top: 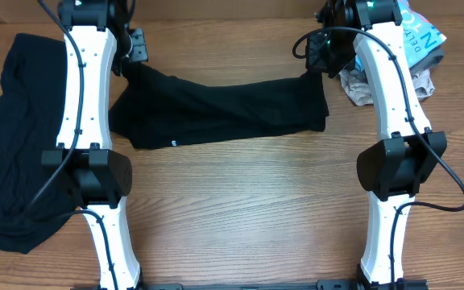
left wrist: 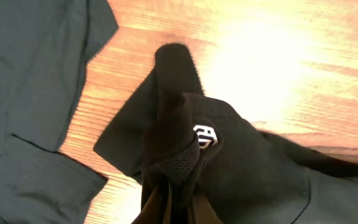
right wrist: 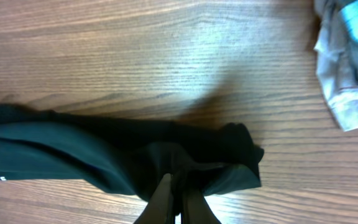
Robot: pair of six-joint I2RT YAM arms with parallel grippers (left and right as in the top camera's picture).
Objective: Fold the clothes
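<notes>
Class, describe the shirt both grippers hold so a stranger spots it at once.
On the table, look at the far middle. The held shirt is a long black band, pinched by the left gripper and right gripper. The other shirt, also black, lies heaped at the left, ungripped.

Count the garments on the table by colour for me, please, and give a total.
Black: 2, the spread shirt and the heaped garment at the left
Light blue: 1, the printed garment
Beige: 1, the crumpled garment
Total: 4
</notes>
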